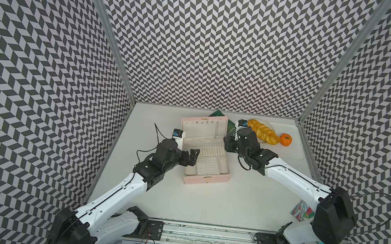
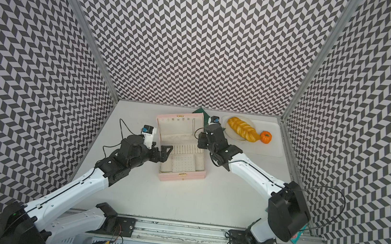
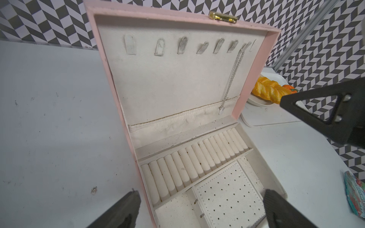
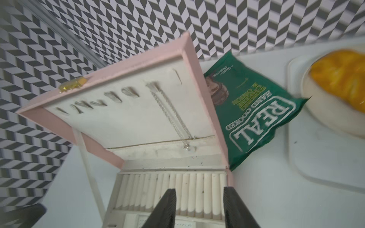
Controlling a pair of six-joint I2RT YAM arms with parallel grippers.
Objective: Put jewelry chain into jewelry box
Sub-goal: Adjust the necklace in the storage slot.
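Note:
The pale pink jewelry box (image 1: 205, 180) (image 2: 181, 178) stands open mid-table, its lid (image 3: 104, 59) (image 4: 192, 59) tilted up towards the back. The thin silvery jewelry chain (image 3: 234, 73) (image 4: 173, 116) hangs from a hook near the lid's right side. Its small pendant rests at the lid's pocket edge. In both top views the chain (image 1: 216, 130) is only a faint line. My left gripper (image 1: 193, 158) (image 3: 201, 197) is open wide over the box's left edge, with nothing between its fingers. Over the ring rolls at the box's right edge, my right gripper (image 1: 227, 143) (image 4: 199, 190) is open and holds nothing.
A green crisp packet (image 4: 256, 110) (image 1: 218, 114) lies behind the lid. At the back right, a braided bread (image 1: 262, 131) on a plate and a small orange pumpkin (image 1: 285, 139) sit on a white tray (image 1: 293, 151). A colourful packet (image 1: 300, 211) lies by the right arm. Patterned walls close in three sides.

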